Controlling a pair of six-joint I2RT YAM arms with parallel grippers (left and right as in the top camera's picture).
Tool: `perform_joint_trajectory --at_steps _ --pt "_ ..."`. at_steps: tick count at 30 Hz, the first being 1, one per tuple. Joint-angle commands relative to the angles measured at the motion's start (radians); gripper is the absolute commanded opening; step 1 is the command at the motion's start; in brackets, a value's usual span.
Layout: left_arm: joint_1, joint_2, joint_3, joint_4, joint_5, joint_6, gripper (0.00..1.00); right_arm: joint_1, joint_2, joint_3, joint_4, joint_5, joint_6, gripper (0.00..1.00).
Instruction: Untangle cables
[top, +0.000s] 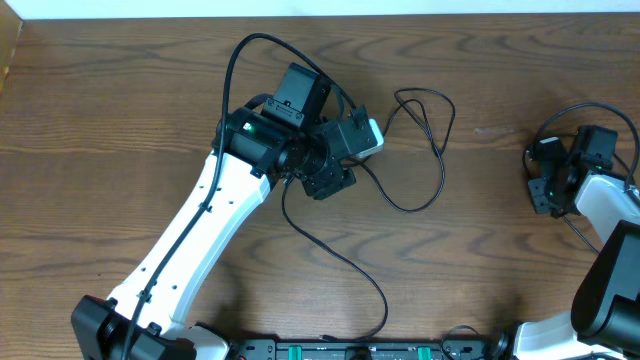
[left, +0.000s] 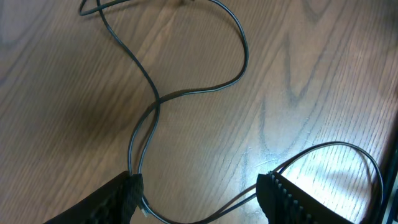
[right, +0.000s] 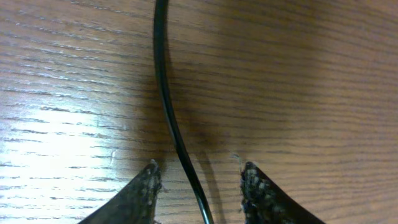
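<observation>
Overhead, left to right: the left hand stands over the middle of the desk, where the thin black cable loops out to its right and a long tail runs down toward the near edge. In the left wrist view the hand's fingers stand apart, open, with two runs of the cable passing between them; one run lies close against the left finger, and nothing is pinched. Ahead of the fingers those runs cross once, then spread into a wide bend.

At the far right, the right hand hangs low over the desk with a dark loop of cord above it; whether that loop is a task cable or an arm lead cannot be told from overhead. In the right wrist view a single black strand runs straight between the fingertips, clear of both pads: the jaws are partly parted and not yet gripping it.

Expect the cable to be very light, limp and smooth-jacketed. It will slide through a loose grip and drag its whole loop along when you pull. Take hold on a straight single run beside the crossing, not on the crossing itself, and avoid tugging at the plug ends, which are not visible here.
</observation>
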Motion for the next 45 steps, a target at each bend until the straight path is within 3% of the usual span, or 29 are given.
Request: perform_joint_trajectory --at_steps 1,4,9,14,21,32,37,45 --pt "0.003 0.011 -0.005 -0.002 0.013 0.006 0.65 -0.005 0.009 -0.006 0.003 0.008 -0.004 0.32" --pt "0.003 0.011 -0.005 -0.002 0.013 0.006 0.64 -0.005 0.008 -0.006 0.006 0.008 -0.004 0.13" --pt "0.003 0.011 -0.005 -0.002 0.013 0.006 0.64 -0.005 0.008 -0.006 0.009 0.008 -0.004 0.01" --pt "0.003 0.011 -0.005 -0.002 0.013 0.006 0.65 -0.005 0.008 -0.006 0.022 0.008 0.008 0.01" --pt "0.003 0.011 -0.005 -0.002 0.013 0.006 0.65 -0.024 0.008 -0.006 0.112 0.016 0.157 0.01" --pt "0.003 0.011 -0.005 -0.003 0.013 0.006 0.65 -0.093 0.008 0.0 0.194 0.234 0.333 0.01" --pt "0.003 0.011 -0.006 -0.003 0.013 0.006 0.65 -0.187 0.008 0.016 0.192 0.232 0.519 0.01" --pt "0.003 0.011 -0.006 -0.014 0.013 0.006 0.65 -0.27 0.008 0.098 0.145 0.103 0.528 0.01"
